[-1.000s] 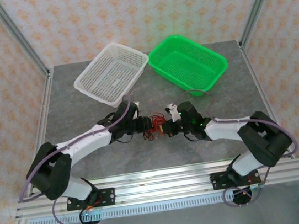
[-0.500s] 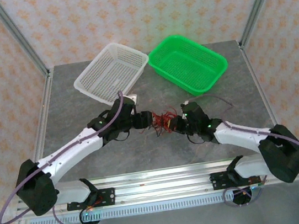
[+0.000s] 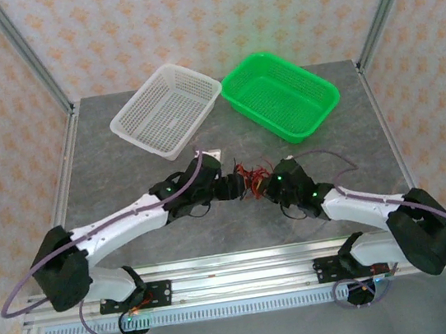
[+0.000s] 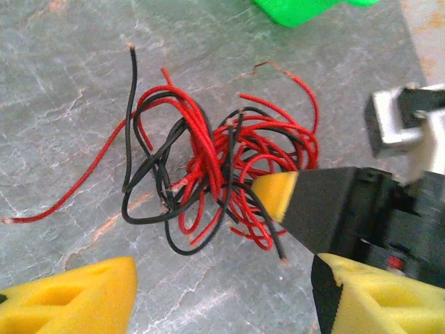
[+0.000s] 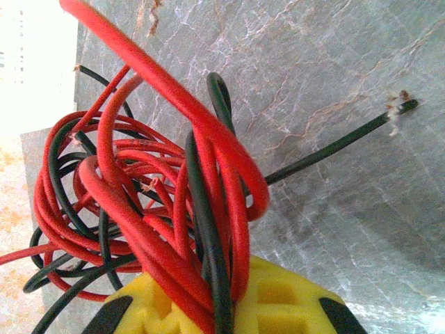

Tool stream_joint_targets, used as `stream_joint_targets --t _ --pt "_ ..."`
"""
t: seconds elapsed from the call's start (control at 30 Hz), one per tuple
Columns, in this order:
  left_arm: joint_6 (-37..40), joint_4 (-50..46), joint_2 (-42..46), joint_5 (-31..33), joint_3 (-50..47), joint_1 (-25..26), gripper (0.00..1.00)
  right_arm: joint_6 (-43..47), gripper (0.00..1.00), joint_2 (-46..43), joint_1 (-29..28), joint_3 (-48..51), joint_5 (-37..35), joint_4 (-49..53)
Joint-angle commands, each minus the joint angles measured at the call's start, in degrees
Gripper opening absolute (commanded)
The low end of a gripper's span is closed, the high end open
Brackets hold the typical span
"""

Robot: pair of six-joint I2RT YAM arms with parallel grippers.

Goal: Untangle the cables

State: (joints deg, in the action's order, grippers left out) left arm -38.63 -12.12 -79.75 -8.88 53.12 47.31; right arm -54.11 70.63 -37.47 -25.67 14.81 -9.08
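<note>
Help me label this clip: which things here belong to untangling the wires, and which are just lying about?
Part of the job:
- red and black wires, tangled
- right claw, shut on them
- left claw, open near them

Just lying about:
- white basket, empty
- green basket, empty

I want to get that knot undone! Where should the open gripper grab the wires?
Grab the long red tail that trails out of the cables, coming from above. It lies alone on the table, away from where the right gripper pinches them, so the left gripper could probably pull it free.
</note>
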Motion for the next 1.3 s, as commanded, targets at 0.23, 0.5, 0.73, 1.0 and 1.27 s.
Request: stream_joint_targets --t 0.23,0.5,0.73,1.0,1.27 --pt "-2.7 7.7 -12.4 5.6 2.7 -0.6 0.67 -0.1 0.0 0.6 -0.6 1.4 2.6 -6.6" --pt "-4.6 15.9 -19.1 1.9 -2.3 -4.9 0.61 1.6 0.0 1.2 -0.5 4.4 7.2 -13.7" --pt "-5.3 20.5 -19.4 2.8 -9.9 -8.9 0.55 -0.7 0.0 7.1 -0.6 6.0 12.2 -20.1" --pt "-5.8 24.8 -20.2 1.7 -13.1 -10.4 0.51 -4.0 0.0 10.3 -0.5 7.1 10.7 -18.5" --pt "-4.8 21.1 -21.9 9.1 -12.6 -11.1 0.3 -4.0 0.0 5.8 -0.5 7.1 0.0 -3.6"
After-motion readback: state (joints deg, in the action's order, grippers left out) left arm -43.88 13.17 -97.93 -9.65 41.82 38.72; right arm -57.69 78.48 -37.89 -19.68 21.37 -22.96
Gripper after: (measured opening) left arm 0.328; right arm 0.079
